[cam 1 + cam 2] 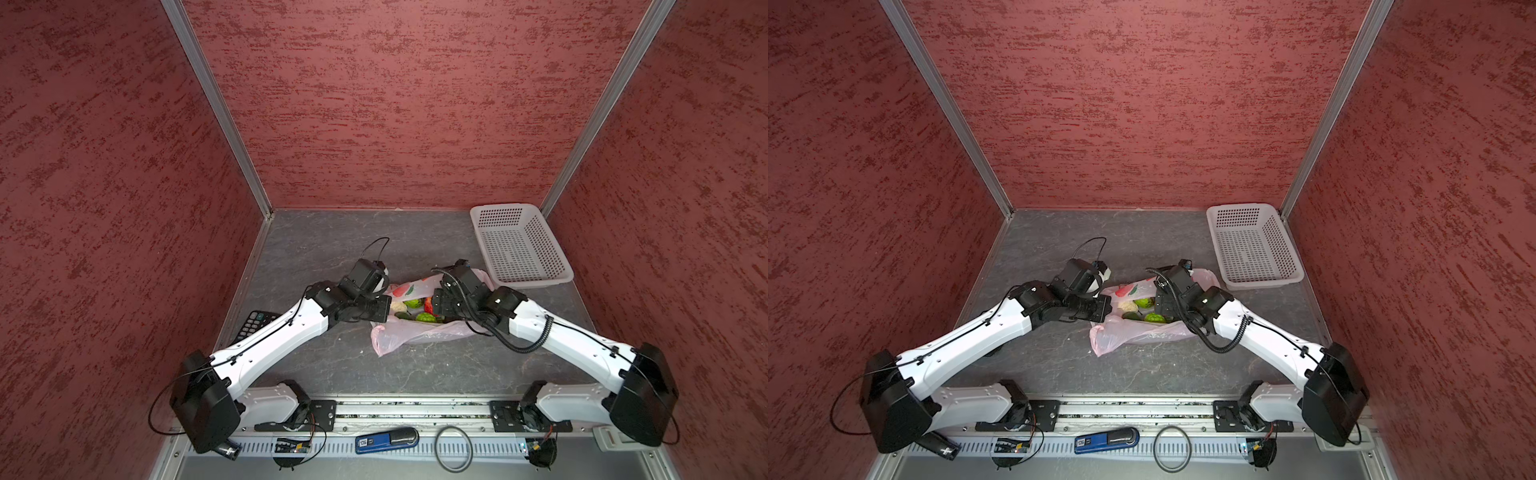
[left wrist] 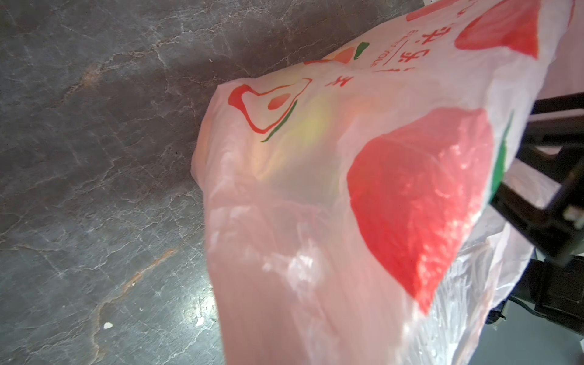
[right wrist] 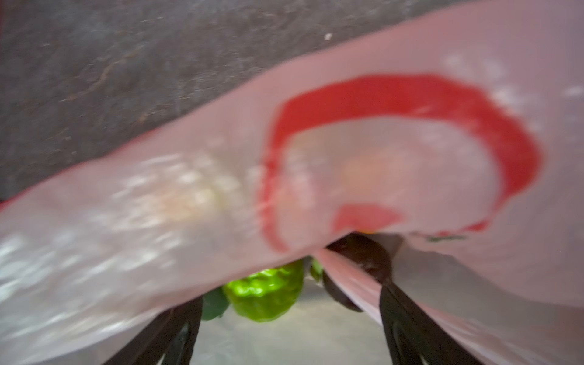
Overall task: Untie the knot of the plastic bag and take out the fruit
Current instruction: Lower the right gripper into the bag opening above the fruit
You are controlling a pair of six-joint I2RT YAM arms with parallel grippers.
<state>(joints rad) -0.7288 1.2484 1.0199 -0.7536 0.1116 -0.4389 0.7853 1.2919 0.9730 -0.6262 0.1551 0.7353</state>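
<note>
Red Chinese characters (image 2: pixel 339 82) and small Latin line (image 2: pixel 383 49) on plastic bag (image 2: pixel 284 252) — illegible

Far right corner: a white perforated plastic basket (image 1: pixel 515 249) sits on the grey marbled tabletop (image 1: pixel 324 249). Over at the left edge, a black push-button remote (image 1: pixel 255 324) lies flat. On the front rail, a blue-and-black handheld device (image 1: pixel 386 440) lies just beside a thin black ring (image 1: pixel 436 448).

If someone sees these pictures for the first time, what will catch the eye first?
First, the thin translucent pink plastic bag in the middle of the grey table, its mouth open on bumpy green toy fruits. The two white-and-black robot arms meet over it from both sides. A white perforated plastic basket stands at the far right corner.
</note>
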